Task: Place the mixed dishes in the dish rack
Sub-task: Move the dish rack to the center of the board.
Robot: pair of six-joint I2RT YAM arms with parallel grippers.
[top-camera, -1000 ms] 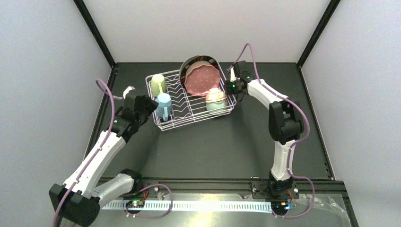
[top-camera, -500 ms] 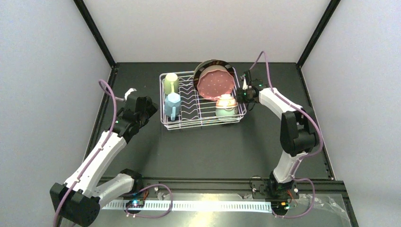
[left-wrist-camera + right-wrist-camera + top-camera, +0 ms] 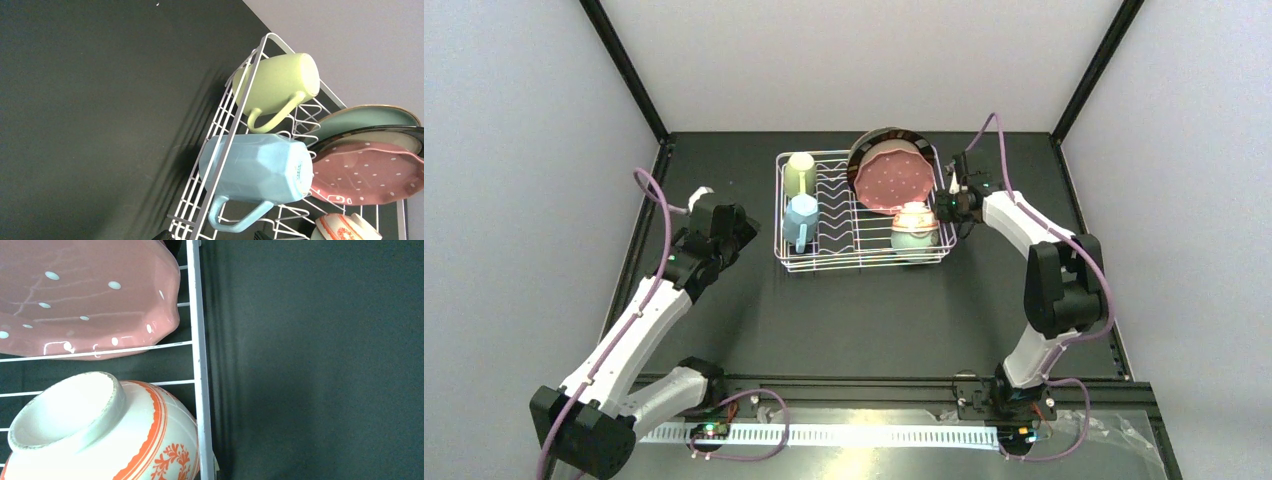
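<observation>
Overhead only, you see both arms: right gripper [image 3: 951, 197] closed at the dish rack's [image 3: 836, 215] 3 o'clock, left gripper [image 3: 742, 226] wide, empty, at 9.

The dark-rimmed plate [image 3: 891, 183] hides most of the green plate [image 3: 874, 140] — only its rim shows.

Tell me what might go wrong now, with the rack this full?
1. The pink speckled plate leans on the dark-rimmed plate at the dish rack's far right corner; a jolt could tip both.
2. The right gripper appears clamped on the rack's right rim beside the stacked bowls; a tug might topple them.
</observation>
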